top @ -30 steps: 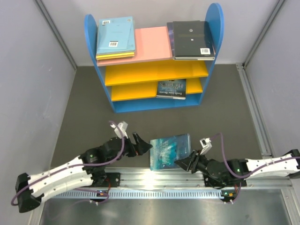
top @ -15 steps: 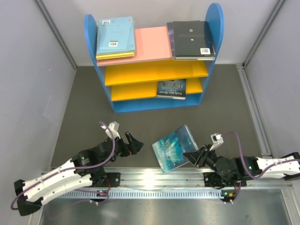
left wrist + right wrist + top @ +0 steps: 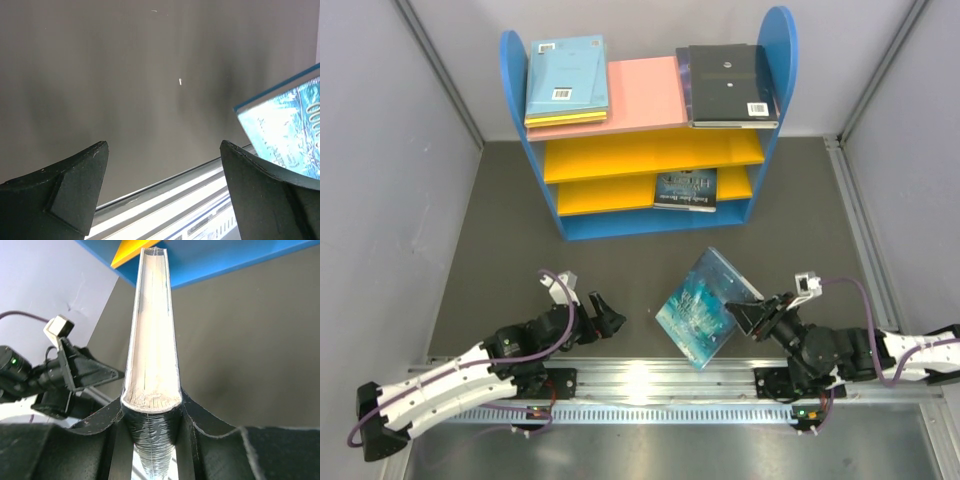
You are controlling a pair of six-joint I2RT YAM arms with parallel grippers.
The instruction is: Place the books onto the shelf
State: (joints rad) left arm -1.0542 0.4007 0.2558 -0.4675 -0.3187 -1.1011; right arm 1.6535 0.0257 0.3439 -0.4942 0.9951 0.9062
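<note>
My right gripper (image 3: 748, 316) is shut on the near edge of a teal book (image 3: 705, 305) and holds it tilted above the dark mat. In the right wrist view the book's pale page edge (image 3: 152, 340) stands upright between the gripper's (image 3: 151, 407) jaws. The left gripper (image 3: 607, 312) is open and empty, to the left of the book; its wrist view has the gripper (image 3: 163, 146) over bare mat with the teal book's corner (image 3: 287, 130) at right. The shelf (image 3: 515, 90) stands at the back. Its pink top carries a light blue book (image 3: 567, 76) on a yellow one, and a black book (image 3: 728, 84). A dark book (image 3: 686, 190) lies on a lower board.
A metal rail (image 3: 650, 382) runs along the near edge under both arm bases. Grey walls close in the left, right and back. A metal strip (image 3: 865, 250) runs along the right side of the mat. The shelf's blue base (image 3: 225, 255) shows beyond the held book.
The right gripper has raised the teal book off the mat, turned it and drawn it to the right. The left arm has pulled back to the left, still open.
</note>
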